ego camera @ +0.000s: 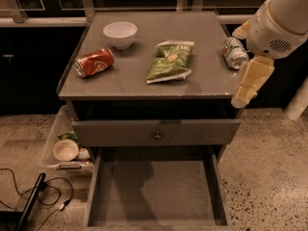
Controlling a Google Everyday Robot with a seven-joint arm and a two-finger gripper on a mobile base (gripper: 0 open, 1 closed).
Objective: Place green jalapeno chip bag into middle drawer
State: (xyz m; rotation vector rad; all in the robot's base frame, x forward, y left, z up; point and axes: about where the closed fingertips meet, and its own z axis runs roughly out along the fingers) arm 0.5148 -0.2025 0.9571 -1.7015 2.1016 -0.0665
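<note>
The green jalapeno chip bag (171, 61) lies flat on the grey cabinet top (130, 81), right of centre. The middle drawer (159, 194) is pulled open below, with a bare floor and nothing in it. My gripper (249, 83) hangs as a cream part off the white arm (279, 20) at the cabinet's right front corner. It is to the right of the bag, apart from it, and holds nothing that I can see.
A red soda can (94, 62) lies on its side at the left, with a white bowl (120, 34) behind it. A green-and-white can (235, 52) lies by the arm. A shut drawer front with a knob (157, 135) sits above the open drawer. A plastic bin (62, 146) and cables (45, 196) are on the floor at the left.
</note>
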